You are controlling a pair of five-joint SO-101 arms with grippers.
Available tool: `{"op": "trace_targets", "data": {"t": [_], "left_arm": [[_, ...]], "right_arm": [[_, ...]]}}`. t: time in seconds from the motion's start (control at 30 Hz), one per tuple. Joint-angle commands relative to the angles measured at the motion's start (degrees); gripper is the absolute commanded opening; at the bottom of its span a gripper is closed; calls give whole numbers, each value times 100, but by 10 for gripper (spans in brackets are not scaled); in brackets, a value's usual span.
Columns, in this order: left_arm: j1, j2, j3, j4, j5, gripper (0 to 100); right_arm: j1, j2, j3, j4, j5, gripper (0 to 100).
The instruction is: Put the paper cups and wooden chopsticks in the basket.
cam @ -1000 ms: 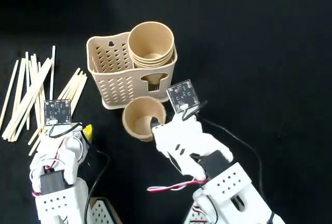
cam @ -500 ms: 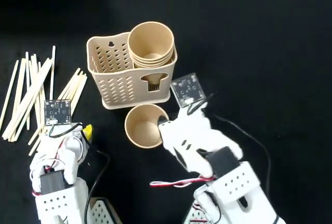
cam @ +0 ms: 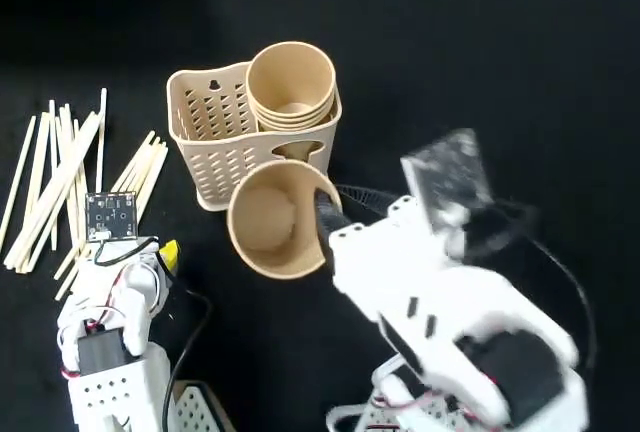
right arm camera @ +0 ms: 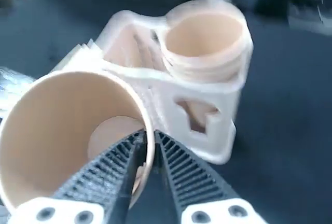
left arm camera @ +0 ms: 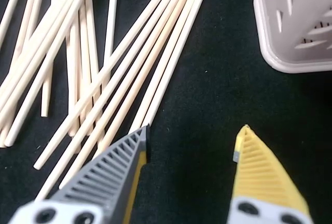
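**Cup pinched by rim, in front of basket – tip and snag risk**

My right pincer [right arm camera: 150, 134] is pinching the cup [cam: 265, 227] by its rim wall, one finger inside and one outside. The cup hangs mouth up and tilted, just in front of the basket [cam: 215, 157]; from the high view it overlaps the basket's front wall and looks to be off the table [cam: 520, 72]. My left pincer [left arm camera: 194, 128] is spread, holding nothing, parked low beside the near ends of the chopsticks [cam: 60, 172], which lie loose on the table, left of the basket.

Risks, my guess:
- The grip is on one thin edge only. The cup can swing or slip out if I jerk.
- The cup bottom is at about the basket's rim height or above. Going forward too low would hit the wall and shove or tip the basket.
- The stack [cam: 290, 82] already fills the right compartment and stands above the basket rim. If the cup comes in tilted, it catches on the top rim instead of nesting and may fall off.
- If I let go too high, the cup may bounce out.

Room: open black table to the right of and beyond the basket, free space above the stack. Tight spot is the front wall, near the cup. Left compartment is open for chopsticks. The left arm sits well apart from the cup's way.
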Motion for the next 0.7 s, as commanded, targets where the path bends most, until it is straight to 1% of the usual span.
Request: {"op": "trace_targets", "data": {"t": [0.0, 0.07, 0.17, 0.3, 0.4, 0.53, 0.67], "left_arm": [[4, -18, 101, -62, -44, 264], [4, -18, 101, -62, -44, 264], [4, -18, 101, -62, -44, 264], [4, -18, 101, -62, -44, 264], [4, -18, 101, -62, -44, 265], [4, -18, 101, -62, -44, 265], [4, -18, 101, -62, -44, 265]], "right_arm": [[-105, 40, -840, -510, -158, 11], [79, 163, -866, -1037, -158, 11], [571, 549, -866, -1609, -185, 11], [1292, 1262, -875, -1952, -281, 11], [1705, 1719, -875, -2180, -290, 11], [1952, 2237, -875, -2418, -281, 11], [1952, 2501, -884, -2470, -273, 11]]}}
